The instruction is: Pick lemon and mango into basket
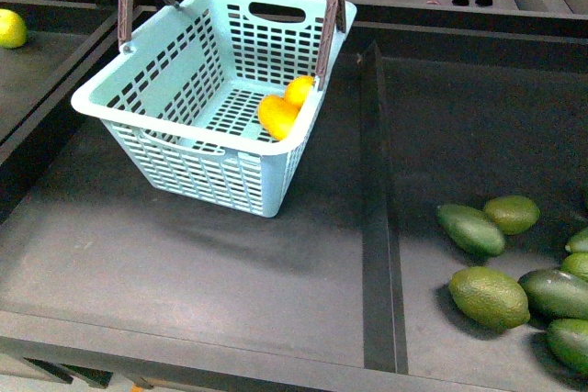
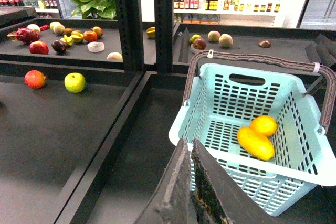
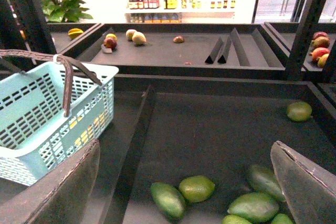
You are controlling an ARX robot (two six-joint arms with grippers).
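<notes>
The aqua basket stands on the dark shelf, its brown handle upright. Inside it, against the right wall, lie the lemon and the mango, touching each other. In the left wrist view the lemon and mango show on the floor of the basket. My left gripper is shut and empty, just outside the basket's near rim. My right gripper is open and empty over the neighbouring bin, with the basket off to one side. Neither arm shows in the front view.
Several dark green oval fruits lie in the right compartment, beyond a raised divider. A yellow-green fruit sits at the far left. A red apple and a green apple lie in the left bin. More fruit lines the back shelf.
</notes>
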